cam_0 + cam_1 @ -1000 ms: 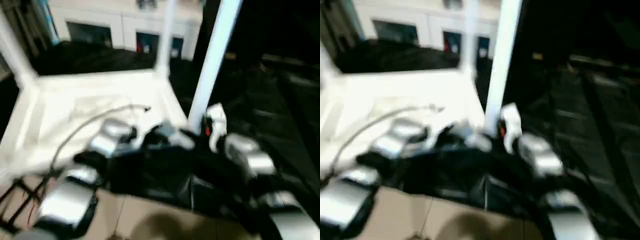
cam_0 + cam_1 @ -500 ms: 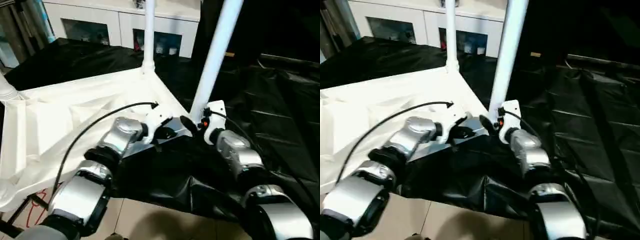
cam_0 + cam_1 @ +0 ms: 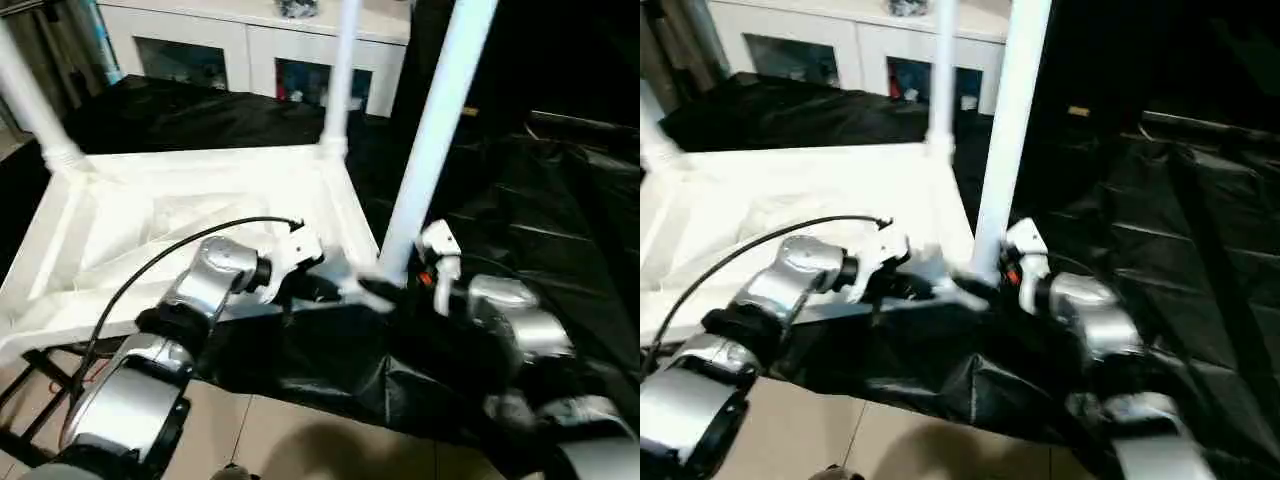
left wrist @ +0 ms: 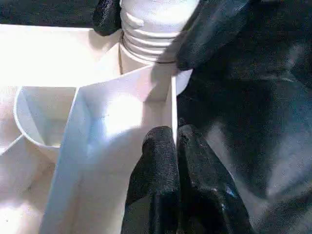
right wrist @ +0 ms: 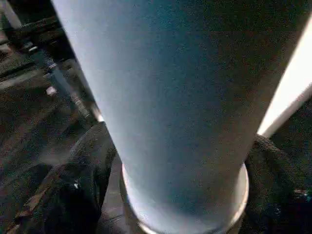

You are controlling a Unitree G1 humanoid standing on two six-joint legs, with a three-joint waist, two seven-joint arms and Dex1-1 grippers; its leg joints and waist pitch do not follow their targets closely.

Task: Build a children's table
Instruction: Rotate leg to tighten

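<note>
No brand, label or readable writing anywhere that I can spot.

The children's table (image 3: 190, 215) is lying upside down on black sheeting (image 3: 560, 230), ribbed underside facing up, long side running roughly left to right from the head camera. Three legs are in sockets and stick straight up: the far left leg (image 3: 30, 100), the far right leg (image 3: 338, 85), and the near right leg (image 3: 432, 140). All three get cut off by the top of the frame, so no idea how they end. The near left corner is cut off by the left edge of the frame.

The left claw (image 4: 178, 161) is pinched tight on the table's thin edge wall right next to the near right corner socket, fingers (image 4: 156, 170) clamped with the white rim between them. In the left wrist view you can see the ribbed collar at the base of the leg just past it, with black fingers on either side.

The right claw (image 3: 395, 290) is wrapped around the bottom of that near right leg, a black finger (image 5: 73, 195) on each side of it in the right wrist view.

A white cabinet (image 3: 250, 50) with glass fronts sits at the back; what's inside is too small to make out. Beige floor (image 3: 300, 440) shows at the near edge.
</note>
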